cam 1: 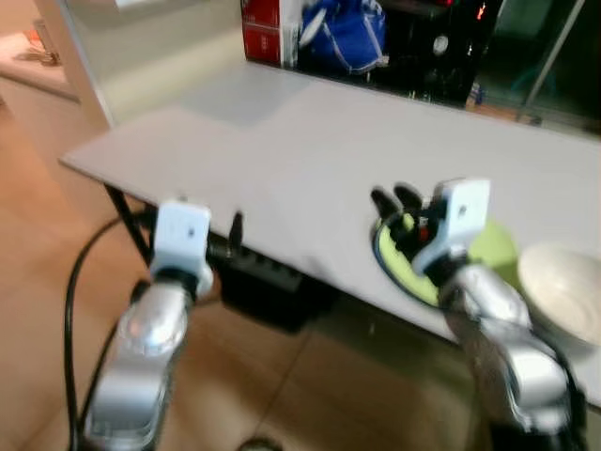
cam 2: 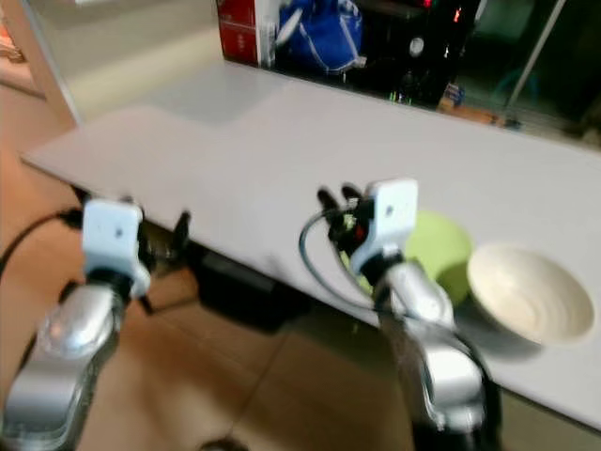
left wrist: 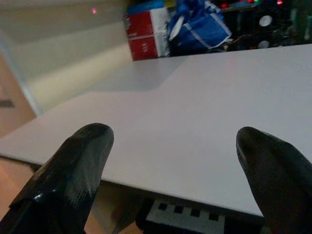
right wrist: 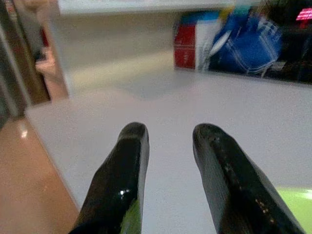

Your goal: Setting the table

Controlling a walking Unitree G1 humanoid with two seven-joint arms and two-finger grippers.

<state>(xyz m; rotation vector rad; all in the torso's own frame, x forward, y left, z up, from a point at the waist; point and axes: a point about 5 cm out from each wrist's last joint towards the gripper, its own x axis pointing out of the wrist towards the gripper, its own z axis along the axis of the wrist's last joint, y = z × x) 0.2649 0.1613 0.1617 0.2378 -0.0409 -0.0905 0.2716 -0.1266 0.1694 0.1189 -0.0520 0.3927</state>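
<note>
Our right hand [cam 1: 396, 199] hovers over the near rim of the green plate [cam 2: 451, 246], its fingers a narrow gap apart and holding nothing. We see the plate lying on the white bench [cam 1: 310, 150], touching the white bowl [cam 2: 531, 291] on its right. Our left hand [left wrist: 175, 161] hangs wide open just off the bench's near edge. A red box [cam 1: 270, 28] and blue bag [cam 1: 343, 33] sit at the far side.

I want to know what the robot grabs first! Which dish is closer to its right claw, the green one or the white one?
The green plate. The right claw is right over its edge, while the white bowl sits farther along the table, on the plate's other side.
</note>
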